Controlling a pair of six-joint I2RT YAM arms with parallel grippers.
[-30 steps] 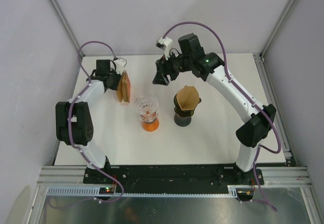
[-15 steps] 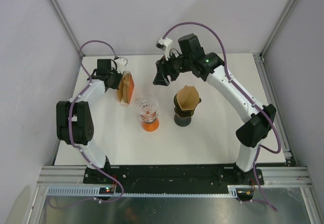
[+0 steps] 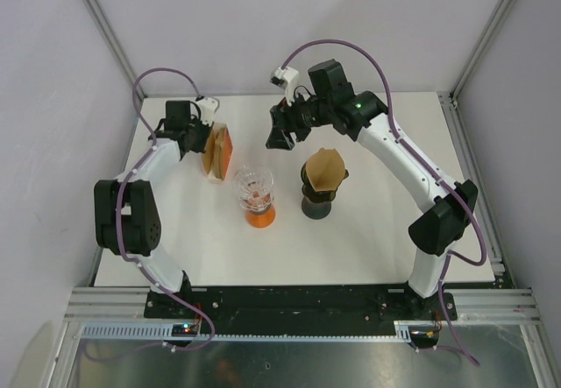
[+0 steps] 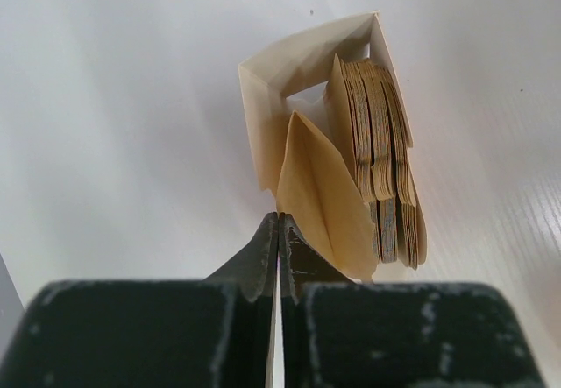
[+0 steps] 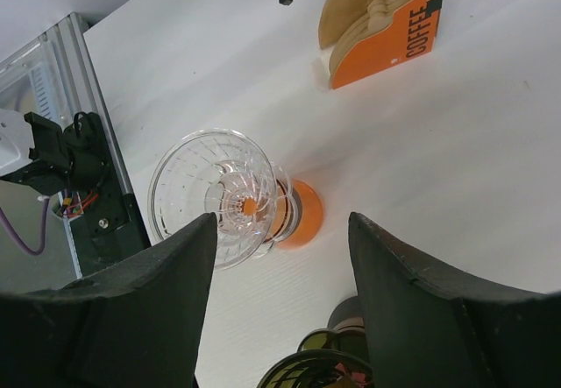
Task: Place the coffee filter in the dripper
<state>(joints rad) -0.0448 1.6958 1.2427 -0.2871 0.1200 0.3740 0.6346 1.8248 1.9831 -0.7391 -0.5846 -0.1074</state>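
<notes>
Top: L claw (image 3: 209,137) at orange box (image 3: 223,149); clear ribbed dripper (image 3: 254,186) w/ orange base nearby.
L wrist: claw pinched shut on one tan paper filter (image 4: 320,195), beside the stack.
R wrist: R claw (image 5: 280,305) spread wide above dripper; box reads "COFFEE".

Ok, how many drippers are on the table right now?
2. The clear dripper with the orange base stands centrally; the dark dripper just right of it already holds a filter. None seem hidden.

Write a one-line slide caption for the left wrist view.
Left gripper pinches the edge of one coffee filter at the mouth of the open box, which holds more.
</notes>
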